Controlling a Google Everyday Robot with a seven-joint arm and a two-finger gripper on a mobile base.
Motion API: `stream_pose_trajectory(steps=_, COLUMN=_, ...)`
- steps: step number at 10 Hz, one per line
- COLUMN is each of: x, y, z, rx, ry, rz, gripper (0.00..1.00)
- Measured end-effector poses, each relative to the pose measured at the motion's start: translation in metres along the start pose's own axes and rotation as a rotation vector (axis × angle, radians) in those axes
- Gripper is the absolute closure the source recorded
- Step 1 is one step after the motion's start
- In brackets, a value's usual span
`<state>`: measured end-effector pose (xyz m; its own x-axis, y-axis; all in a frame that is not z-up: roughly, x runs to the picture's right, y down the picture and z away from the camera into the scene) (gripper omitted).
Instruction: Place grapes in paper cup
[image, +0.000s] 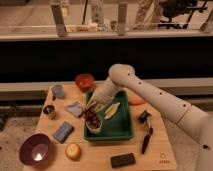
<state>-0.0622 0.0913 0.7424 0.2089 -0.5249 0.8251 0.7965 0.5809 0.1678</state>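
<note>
One arm in view, white, reaching down from 2 o'clock toward the middle of the wooden table (100, 161). The gripper (93, 106) is low over the 9 o'clock side of the green tray (122, 132), directly above the grapes (91, 117) and touching them or just short of it. I cannot tell whether it is pinching the bunch or has let go. The grapes are a dark red-purple cluster in the mouth of the paper cup (94, 128), rising well above the rim. The cup stands upright, apparently inside the tray at its 8 o'clock corner. A pale elongated item (111, 111) lies in the tray just beside it, toward 2 o'clock. Around the table: orange bowl (84, 81) at 11 o'clock, grey-blue mug (58, 91) at 10, small metal can (49, 111) at 9, purple bowl (35, 149) and orange-yellow fruit (73, 150) at 7 to 8, flat black block (123, 160) at 6. None of these touch the cup. Judgement: the task looks nearly finished, with the bunch already in the cup. What is left is a clean release, if that has not already happened. The arm then has to lift straight up without dragging the grapes out or tipping the light cup.
</note>
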Motion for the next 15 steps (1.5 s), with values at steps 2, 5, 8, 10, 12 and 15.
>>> stream_pose_trajectory(steps=2, x=-0.003, y=0.002, z=0.004, rx=-0.003, ry=-0.019, rz=-0.041, gripper=0.46)
stream_pose_trajectory(steps=5, x=-0.005, y=0.003, z=0.007, rx=-0.005, ry=-0.035, rz=-0.070, gripper=0.21)
stream_pose_trajectory(steps=8, x=-0.004, y=0.001, z=0.005, rx=0.003, ry=-0.037, rz=-0.084, gripper=0.20)
stream_pose_trajectory(steps=10, x=-0.005, y=-0.001, z=0.002, rx=0.007, ry=-0.034, rz=-0.094, gripper=0.20)
stream_pose_trajectory(steps=12, x=-0.005, y=-0.004, z=-0.006, rx=0.005, ry=-0.015, rz=-0.102, gripper=0.20)
stream_pose_trajectory(steps=15, x=-0.005, y=-0.005, z=-0.014, rx=-0.003, ry=0.009, rz=-0.111, gripper=0.20)
